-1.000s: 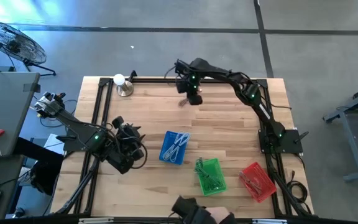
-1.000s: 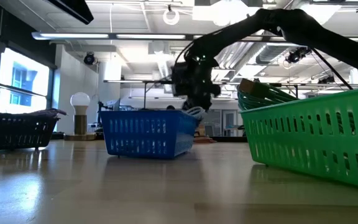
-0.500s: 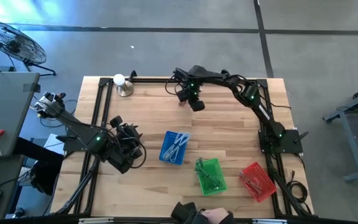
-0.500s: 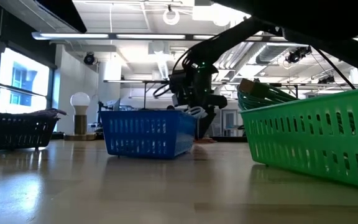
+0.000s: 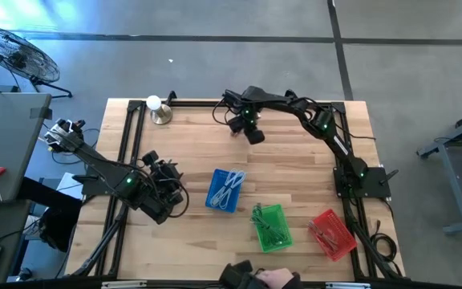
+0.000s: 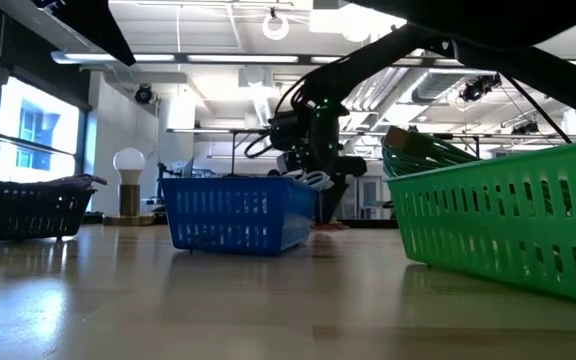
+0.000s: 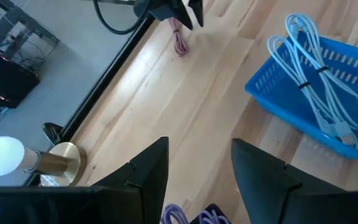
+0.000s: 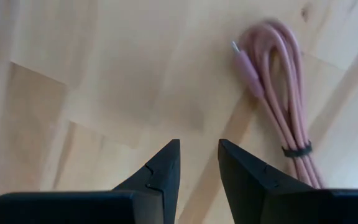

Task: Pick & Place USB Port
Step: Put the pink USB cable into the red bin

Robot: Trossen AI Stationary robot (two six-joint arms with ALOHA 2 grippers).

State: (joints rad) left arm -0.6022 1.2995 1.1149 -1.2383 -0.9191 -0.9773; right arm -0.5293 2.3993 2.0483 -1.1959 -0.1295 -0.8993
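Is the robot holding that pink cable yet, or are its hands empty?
Nothing is held. The right end effector is open above the table, with the pink cable lying beside it, untouched. The left end effector is open and empty too.

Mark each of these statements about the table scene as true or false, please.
1. A pink cable lies on the bare table. True.
2. The blue basket holds a light blue cable. True.
3. The right gripper grips the pink cable. False: it is open, beside the cable.
4. The lamp stands in the green basket. False: it stands at the table's far left corner.
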